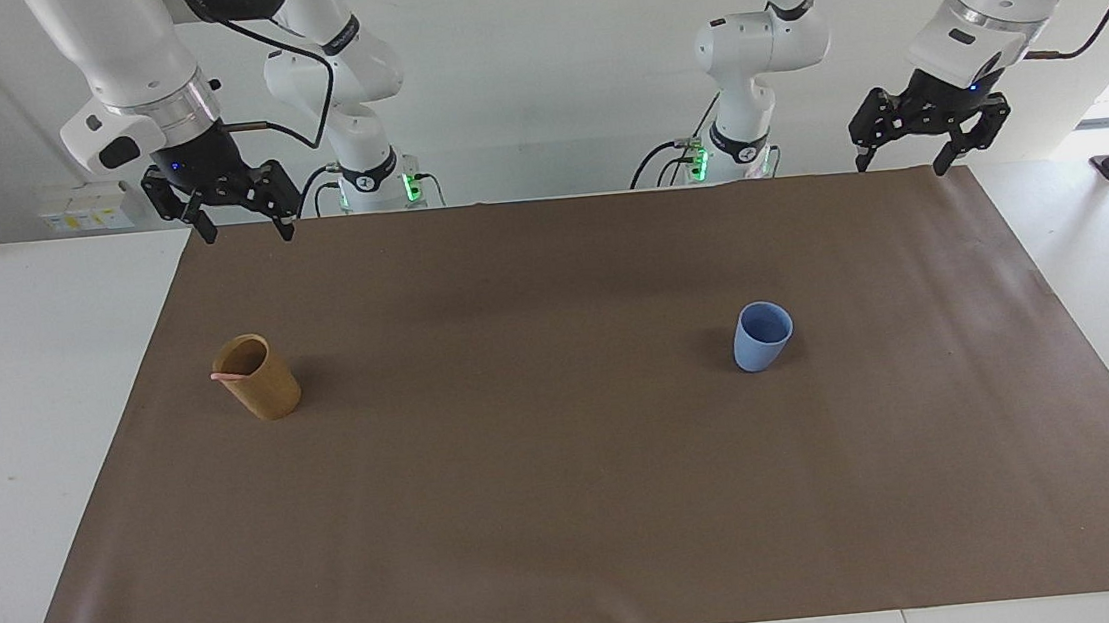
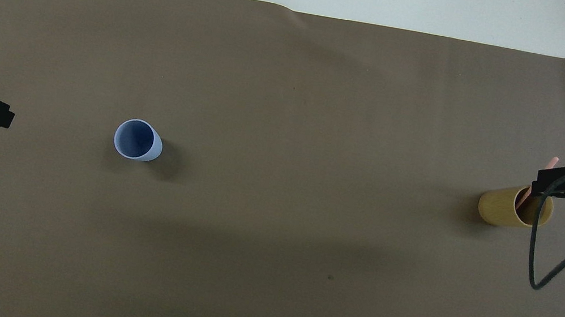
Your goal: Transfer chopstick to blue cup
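The chopstick (image 1: 229, 376) stands in the tan cup (image 1: 257, 379), leaning so that its pink tip pokes out over the rim on the side toward the right arm's end of the bench (image 1: 22, 418); its long axis is steep rather than flat, so it looks best taken from above, by the exposed tip. The tan cup sits on the brown mat (image 1: 572, 511), and the right claw (image 1: 239, 223) hangs in the air high over the mat, about level with the tan cup from front to back, fingers spread wide and holding nothing. From that claw the stick lies mostly downward (a short reach, by my reading, compared with the other arm's). The blue cup (image 1: 762, 335) stands upright and empty, well apart from the tan cup toward the left arm's end of the bench, in line with it across the mat. The left claw (image 1: 905, 160) waits in the air, wide open and empty too, far from the tan cup, so the pick should fall to the right arm.
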Available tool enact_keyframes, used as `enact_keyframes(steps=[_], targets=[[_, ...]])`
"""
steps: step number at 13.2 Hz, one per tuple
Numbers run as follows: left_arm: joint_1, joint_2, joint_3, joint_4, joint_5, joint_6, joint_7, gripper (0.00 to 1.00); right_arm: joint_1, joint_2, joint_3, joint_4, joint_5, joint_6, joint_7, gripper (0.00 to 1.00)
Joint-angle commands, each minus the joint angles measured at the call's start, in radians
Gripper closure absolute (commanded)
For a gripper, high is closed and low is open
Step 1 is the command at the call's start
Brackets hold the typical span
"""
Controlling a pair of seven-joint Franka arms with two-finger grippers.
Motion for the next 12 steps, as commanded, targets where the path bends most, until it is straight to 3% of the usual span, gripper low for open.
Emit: enact_keyframes(steps=[1, 12], targets=[[0.010, -0.025, -0.005, -0.026, 0.006, -0.006, 0.014, 0.00, -0.012, -0.018, 0.001, -0.020, 0.008, 0.001, -0.030, 0.00], [0.011, -0.038, -0.005, -0.069, -0.023, 0.020, 0.009, 0.00, -0.020, -0.020, 0.001, -0.026, 0.020, 0.006, -0.031, 0.00]])
